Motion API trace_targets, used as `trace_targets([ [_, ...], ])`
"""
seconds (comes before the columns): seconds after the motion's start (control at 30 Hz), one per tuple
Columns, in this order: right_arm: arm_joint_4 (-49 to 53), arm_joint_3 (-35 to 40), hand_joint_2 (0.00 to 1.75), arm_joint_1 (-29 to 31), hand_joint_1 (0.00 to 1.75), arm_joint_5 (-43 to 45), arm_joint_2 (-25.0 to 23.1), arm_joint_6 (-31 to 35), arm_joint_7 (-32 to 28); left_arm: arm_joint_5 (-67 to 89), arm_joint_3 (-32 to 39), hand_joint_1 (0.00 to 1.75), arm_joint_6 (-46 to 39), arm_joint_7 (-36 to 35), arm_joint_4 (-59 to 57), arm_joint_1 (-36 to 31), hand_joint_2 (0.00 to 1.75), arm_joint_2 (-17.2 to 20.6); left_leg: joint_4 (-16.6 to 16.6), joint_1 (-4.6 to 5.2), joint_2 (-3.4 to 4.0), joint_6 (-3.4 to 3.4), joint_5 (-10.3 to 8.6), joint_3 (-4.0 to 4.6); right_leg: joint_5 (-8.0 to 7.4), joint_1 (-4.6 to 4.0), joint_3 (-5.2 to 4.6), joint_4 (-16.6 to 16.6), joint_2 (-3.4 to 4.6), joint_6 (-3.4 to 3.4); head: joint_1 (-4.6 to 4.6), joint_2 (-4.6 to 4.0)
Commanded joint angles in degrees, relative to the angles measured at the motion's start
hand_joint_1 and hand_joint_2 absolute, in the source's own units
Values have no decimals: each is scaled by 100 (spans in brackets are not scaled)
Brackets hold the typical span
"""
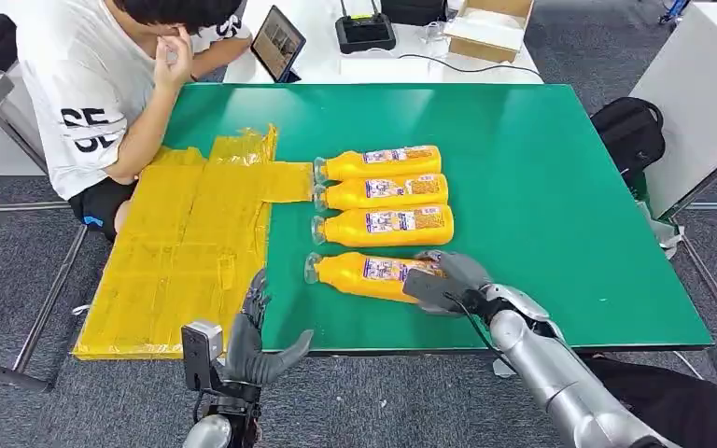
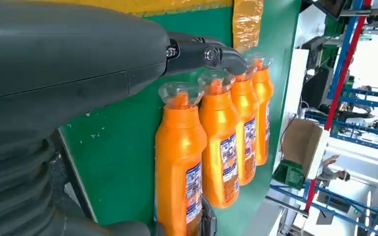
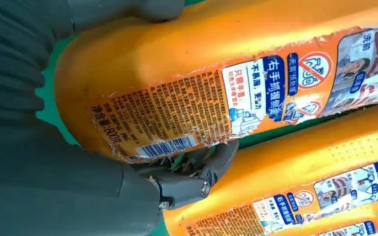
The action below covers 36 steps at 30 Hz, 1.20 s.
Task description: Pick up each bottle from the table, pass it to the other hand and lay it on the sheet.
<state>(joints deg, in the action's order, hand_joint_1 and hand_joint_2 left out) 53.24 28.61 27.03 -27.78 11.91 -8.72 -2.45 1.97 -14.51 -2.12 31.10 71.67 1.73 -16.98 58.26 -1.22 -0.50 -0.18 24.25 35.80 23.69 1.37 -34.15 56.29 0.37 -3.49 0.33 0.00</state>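
Four orange bottles with clear caps lie side by side on the green table (image 1: 541, 187), caps toward the yellow sheet (image 1: 177, 252). My right hand (image 1: 443, 280) grips the base end of the nearest bottle (image 1: 364, 273), which still lies on the table. In the right wrist view the thumb sits on one side of that bottle (image 3: 202, 64) and the fingers (image 3: 197, 182) reach between it and the second bottle (image 3: 300, 172). My left hand (image 1: 252, 341) is open at the table's front edge beside the sheet, holding nothing. From its wrist view the left hand (image 2: 69, 73) faces the nearest bottle (image 2: 177, 162).
A person (image 1: 84, 93) sits at the table's far left corner, close to the sheet. A tablet (image 1: 278, 42), a black device (image 1: 364, 33) and a cardboard box (image 1: 490, 23) stand on the white desk behind. A black backpack (image 1: 630, 131) lies on the floor at right.
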Motion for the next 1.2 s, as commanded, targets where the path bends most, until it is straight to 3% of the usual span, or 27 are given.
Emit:
trace_targets([
  [0.03, -487, 402, 175, -33, 175, 76, 53, -46, -116, -78, -58, 0, -13, -21, -408, -233, 175, 180, -11, -2, -4, 6, 5, -31, 5, -6, 35, -14, -11, 17, 0, 0],
  [0.13, 40, 32, 175, -380, 175, 322, -109, 462, -481, -108, -27, 0, -28, -10, -322, -186, 175, 196, -13, -2, -5, 5, 4, -33, 6, -7, 36, -15, -12, 18, 0, 0],
  [0.17, 615, -339, 175, -720, 175, 393, -328, 890, -904, -128, -1, 0, -46, 19, -226, -125, 175, 187, -12, -3, -5, 3, 2, -25, 4, -6, 28, -14, -10, 15, 2, 0],
  [0.23, 1280, -557, 175, -1029, 175, 349, -510, 1058, -860, -129, -2, 0, -45, 20, -138, -84, 175, 189, -12, -6, 1, 1, 8, -29, 8, -10, 29, -12, -6, 20, 2, 0],
  [0.27, 1903, -969, 175, -1326, 175, 412, -840, 1607, -1420, -137, 26, 0, -57, 74, -91, -56, 175, 148, -9, -5, 3, 1, 8, -24, 7, -8, 25, -8, -3, 18, 0, 0],
  [0.3, 2316, -1143, 175, -1477, 175, 516, -1012, 1749, -1557, -133, 19, 0, -57, 88, -62, -48, 175, 131, -6, -3, 9, 0, 6, -10, 3, -6, 8, -3, 6, 14, 4, 0],
  [0.4, 3253, -1433, 175, -1756, 175, 521, -1350, 2353, -1839, -148, -13, 0, -86, 150, -45, -63, 175, 100, -1, 0, 11, 0, 8, 2, 5, -3, -6, 8, 9, 14, 0, 0],
  [0.53, 3555, -1544, 175, -1838, 175, 536, -1463, 2617, -1929, -170, -32, 0, -103, 170, -44, -88, 175, 96, 1, -3, -6, 4, 11, -5, 16, -6, 6, 7, -9, 17, 2, 0],
  [0.57, 3714, -1834, 175, -1920, 175, 521, -1757, 3395, -2504, -209, -44, 0, -114, 199, -31, -99, 175, 95, 0, -1, -1, 4, 9, -1, 13, -3, 2, 5, -3, 13, -2, 0],
  [0.63, 4016, -1930, 175, -2010, 175, 583, -1908, 3969, -2725, -289, -35, 0, -157, 209, 12, -123, 175, 66, -1, 0, -1, 6, 11, -10, 15, -3, 11, 4, -6, 17, 0, 0],
  [0.73, 4169, -1928, 175, -2072, 175, 591, -1905, 4084, -2722, -349, -26, 0, -154, 181, 61, -153, 175, 56, 3, 0, -5, 5, 9, 0, 15, 2, 3, 7, -8, 17, 2, 0],
  [0.83, 3741, -1713, 175, -2114, 175, 602, -1698, 3594, -2503, -804, -145, 0, 283, 116, 261, -83, 175, 119, -4, 2, -6, 5, 9, -10, 10, 0, 14, -4, -10, 17, 0, 0],
  [1.2, 2366, -1354, 175, -2340, 175, 722, -1914, 2627, -2832, -1746, -508, 0, 1232, -209, 1133, -82, 175, 271, -14, -4, 12, 7, 18, -42, 13, -9, 42, -16, 3, 24, 2, 0],
])
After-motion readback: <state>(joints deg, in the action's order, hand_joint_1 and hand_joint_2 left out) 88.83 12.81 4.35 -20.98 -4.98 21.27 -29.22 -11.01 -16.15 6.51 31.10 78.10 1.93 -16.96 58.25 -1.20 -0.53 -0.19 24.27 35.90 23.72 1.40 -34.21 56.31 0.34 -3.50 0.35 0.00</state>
